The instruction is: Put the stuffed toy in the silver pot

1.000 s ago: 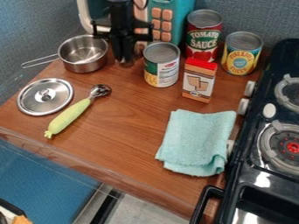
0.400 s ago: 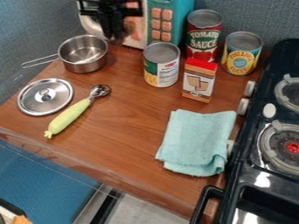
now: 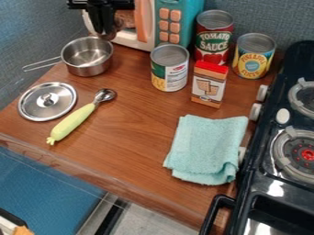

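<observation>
Up at the counter's back left corner, near the toy microwave (image 3: 149, 25), hangs the claw (image 3: 104, 27); at its lower end shows a small dark brown lump, most likely the stuffed toy (image 3: 109, 36), though the black parts merge with it and I would not swear to it. The claw is clamped on that lump.

The relation that matters is lump to mouth: it hangs in the claw, its longer axis seemingly near upright, and in the view it sits at the back right rim of the silver pot (image 3: 87, 57); the next move should carry it forward and to the picture's left, over the opening, then down; coming down too soon could catch the rim and tip the pot.

Bare metal lines the pot, nothing in it that I can see; its wire handle (image 3: 42, 65) points left, and its lid (image 3: 47, 101) lies apart on the counter (image 3: 131, 133), so the mouth is free; the nearest can (image 3: 169, 68) stands closed, well right of the pot.
</observation>
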